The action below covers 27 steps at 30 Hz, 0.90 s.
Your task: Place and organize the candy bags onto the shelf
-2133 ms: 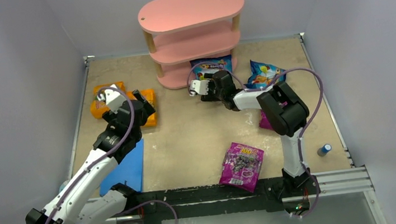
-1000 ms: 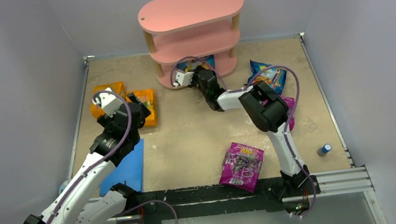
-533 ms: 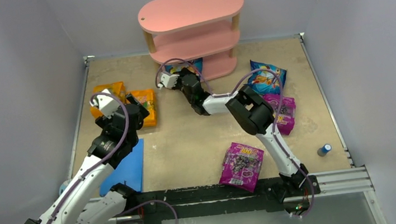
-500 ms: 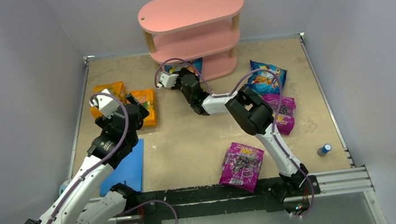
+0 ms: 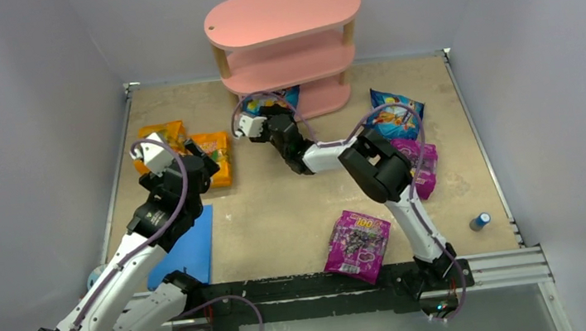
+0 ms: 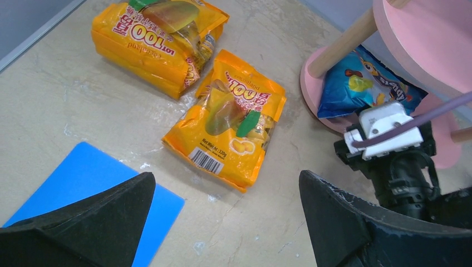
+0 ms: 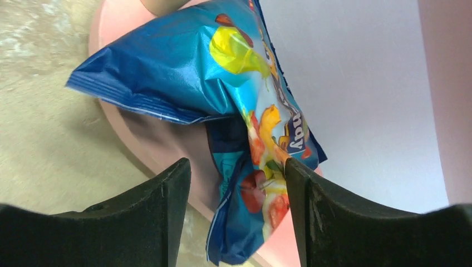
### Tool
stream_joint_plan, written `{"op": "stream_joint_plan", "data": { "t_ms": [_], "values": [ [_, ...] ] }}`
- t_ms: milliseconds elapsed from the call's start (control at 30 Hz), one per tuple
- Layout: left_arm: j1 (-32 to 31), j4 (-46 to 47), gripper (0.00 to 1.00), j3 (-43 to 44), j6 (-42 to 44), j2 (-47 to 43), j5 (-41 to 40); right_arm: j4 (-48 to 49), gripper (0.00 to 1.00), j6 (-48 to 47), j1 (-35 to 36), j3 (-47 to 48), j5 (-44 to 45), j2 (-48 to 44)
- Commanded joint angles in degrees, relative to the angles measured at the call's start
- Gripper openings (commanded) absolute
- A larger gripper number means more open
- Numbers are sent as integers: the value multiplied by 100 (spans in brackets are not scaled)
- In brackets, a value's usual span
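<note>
The pink shelf (image 5: 283, 18) stands at the back. A blue candy bag (image 5: 272, 99) lies on its bottom board (image 7: 161, 144), partly hanging over the front rim. My right gripper (image 5: 261, 116) is open in front of it. In the right wrist view the jaws (image 7: 237, 167) stand either side of that bag's (image 7: 183, 72) lower corner. My left gripper (image 5: 204, 157) is open and empty (image 6: 225, 175), above the floor beside two orange bags (image 6: 231, 119) (image 6: 156, 36). A second blue bag (image 5: 395, 115) and two magenta bags (image 5: 417, 164) (image 5: 358, 244) lie on the floor.
A flat blue mat (image 5: 187, 248) lies by the left arm and shows in the left wrist view (image 6: 83, 178). A small blue-capped item (image 5: 479, 221) sits near the right rail. Grey walls close in the sides and back.
My right gripper carried the blue bag left along the shelf's bottom board, then drew back a little toward me. My left arm shifted slightly.
</note>
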Motion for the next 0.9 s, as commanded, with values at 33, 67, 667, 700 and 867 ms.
{"op": "stream_joint_plan", "data": {
  "t_ms": [33,67,667,700,867],
  "values": [
    [18,33,99,-35,-95,-20,-35,-235,68,631,37,-455,-821,-1166],
    [18,33,99,-30,-94,-29,-30,-348,69,780,37,-542,-1073,-1309],
    [26,150,99,-100,-112,-191,186,-678,66,7320,-62,-207,5,-1488],
    [20,184,99,-120,-112,-203,224,-792,66,7534,-74,-63,69,-1411],
    [25,290,99,-224,-104,-291,344,-1184,68,7977,-77,675,650,-885]
  ]
}}
